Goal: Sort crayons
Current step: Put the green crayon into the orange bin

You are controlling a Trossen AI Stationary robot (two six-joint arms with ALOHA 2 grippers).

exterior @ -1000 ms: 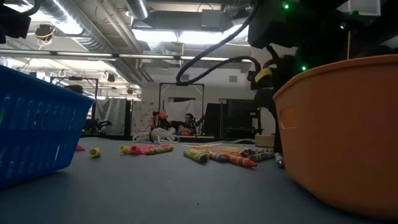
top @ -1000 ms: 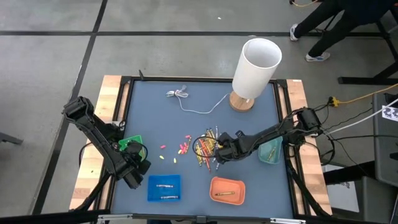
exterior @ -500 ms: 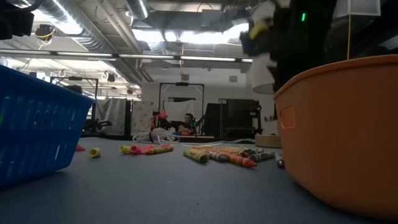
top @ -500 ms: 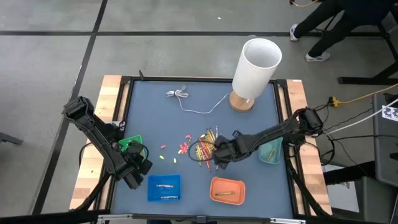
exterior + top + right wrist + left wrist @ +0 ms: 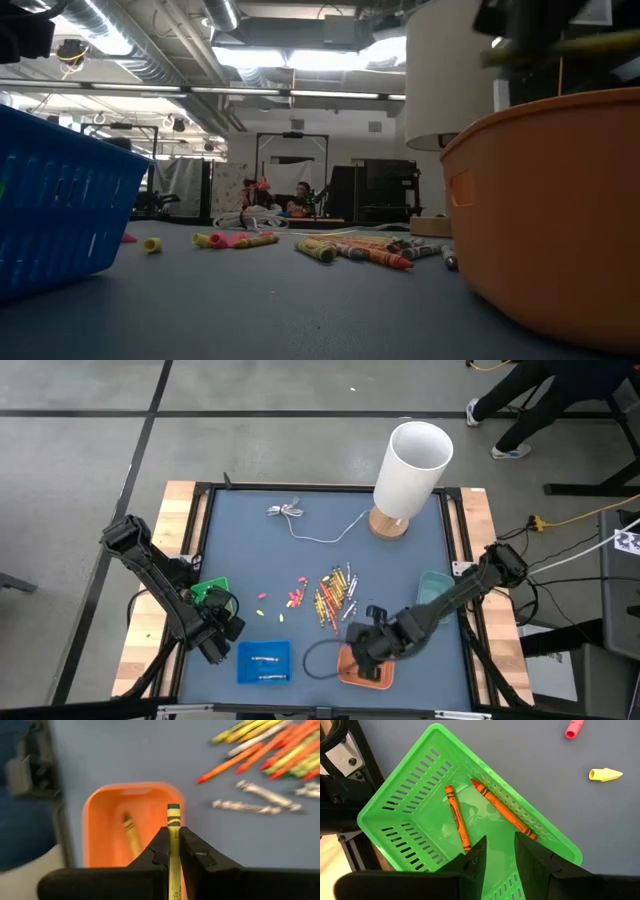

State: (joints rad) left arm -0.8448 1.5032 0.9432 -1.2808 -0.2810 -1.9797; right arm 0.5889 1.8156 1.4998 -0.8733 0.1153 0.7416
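We saw the right gripper (image 5: 173,847) hanging over the orange tray (image 5: 350,674) at the near edge of the table (image 5: 300,565), jaws pinched tight on a yellow-green crayon (image 5: 173,845). In the right wrist view that crayon stood straight up between the fingers (image 5: 156,851), tip over the tray opening. One crayon, yellowish as far as the blur let us tell, already lay inside the orange tray (image 5: 131,831).

The left gripper (image 5: 499,854) sat parked over the green tray (image 5: 427,795) at the table's left side, jaws a little apart and holding nothing. Two orange crayons (image 5: 458,818) lay in that tray, side by side.

The main pile of loose crayons (image 5: 335,595) was mid-table, between the green tray and the teal tray (image 5: 433,591), mostly orange, yellow and red. A few short pink and yellow bits (image 5: 292,598) were scattered just left of the pile. The blue tray (image 5: 264,662) held two grey sticks; it sat just left of the orange one.

A white cylinder on a wooden base (image 5: 410,468) stood at the far side, thin white cable (image 5: 300,520) beside it. A person's legs (image 5: 520,400) showed beyond the table's far right corner.
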